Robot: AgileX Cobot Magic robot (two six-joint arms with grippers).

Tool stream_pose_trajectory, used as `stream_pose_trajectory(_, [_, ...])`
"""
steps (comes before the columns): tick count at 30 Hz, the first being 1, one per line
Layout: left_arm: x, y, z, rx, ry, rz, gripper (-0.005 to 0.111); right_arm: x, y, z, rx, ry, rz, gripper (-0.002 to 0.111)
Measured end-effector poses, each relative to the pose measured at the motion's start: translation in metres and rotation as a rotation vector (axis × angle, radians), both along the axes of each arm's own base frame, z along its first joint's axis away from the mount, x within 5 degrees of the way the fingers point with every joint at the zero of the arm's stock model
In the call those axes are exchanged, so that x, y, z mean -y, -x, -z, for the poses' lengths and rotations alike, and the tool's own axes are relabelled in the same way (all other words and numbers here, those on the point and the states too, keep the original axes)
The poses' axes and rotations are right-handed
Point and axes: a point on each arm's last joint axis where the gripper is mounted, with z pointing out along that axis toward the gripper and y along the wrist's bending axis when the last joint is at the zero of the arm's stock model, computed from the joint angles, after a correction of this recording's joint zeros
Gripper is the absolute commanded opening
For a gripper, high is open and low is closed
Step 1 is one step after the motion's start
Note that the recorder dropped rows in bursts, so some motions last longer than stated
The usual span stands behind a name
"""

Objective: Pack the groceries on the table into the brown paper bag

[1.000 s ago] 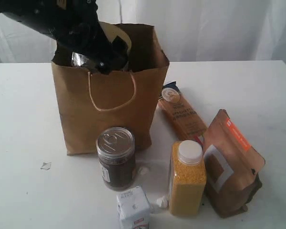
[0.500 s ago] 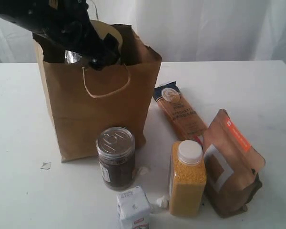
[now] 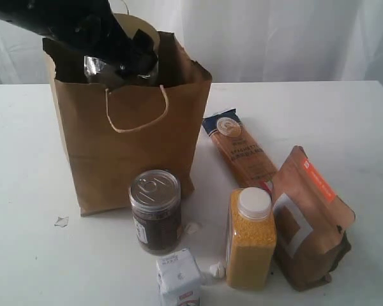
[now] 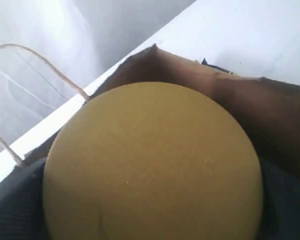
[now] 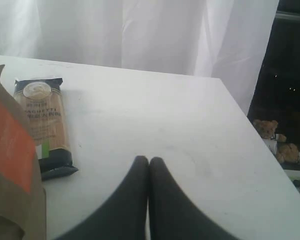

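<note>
The brown paper bag stands upright at the back left of the table. My left gripper is at its mouth, wide open around the clear jar, whose olive lid fills the left wrist view. In front of the bag stand the dark silver-topped jar, the white carton and the yellow-grain bottle. The brown orange-labelled pouch leans at the right. The spaghetti packet lies flat beside the bag. My right gripper is shut and empty over bare table, out of the exterior view.
Tiny white lumps lie on the table, some by the carton. White curtains hang behind. In the right wrist view the table's edge is close, with teddy bears beyond it.
The bag has shifted to the left together with my left arm and the jar. More of the spaghetti packet now shows. The right gripper has not moved.
</note>
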Motion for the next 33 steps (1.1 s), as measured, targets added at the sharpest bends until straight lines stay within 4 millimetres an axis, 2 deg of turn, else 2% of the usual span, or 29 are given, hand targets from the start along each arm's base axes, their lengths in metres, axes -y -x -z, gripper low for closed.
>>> stream_pose_trajectory(5, [-0.015,-0.01,0.0,-0.007,0.029,-0.057,0.0,0.0,0.0,0.0,0.0,0.0,0.0,0.0])
stream_pose_trajectory(12, [-0.008,-0.008,0.022,-0.071,0.163,-0.05,0.0,0.0,0.0,0.0,0.0,0.0,0.0,0.0])
stream_pose_trajectory(20, [-0.019,-0.015,0.036,-0.107,0.246,-0.108,0.0,0.0,0.0,0.0,0.0,0.0,0.0,0.0])
stream_pose_trajectory(29, [-0.025,-0.018,0.038,-0.108,0.268,-0.132,0.0,0.0,0.0,0.0,0.0,0.0,0.0,0.0])
stream_pose_trajectory(31, [-0.025,-0.018,0.038,-0.109,0.27,-0.132,0.003,0.0,0.0,0.0,0.0,0.0,0.0,0.0])
stream_pose_trajectory(33, [-0.024,-0.018,0.038,-0.112,0.274,-0.133,0.013,0.0,0.0,0.0,0.0,0.0,0.0,0.0])
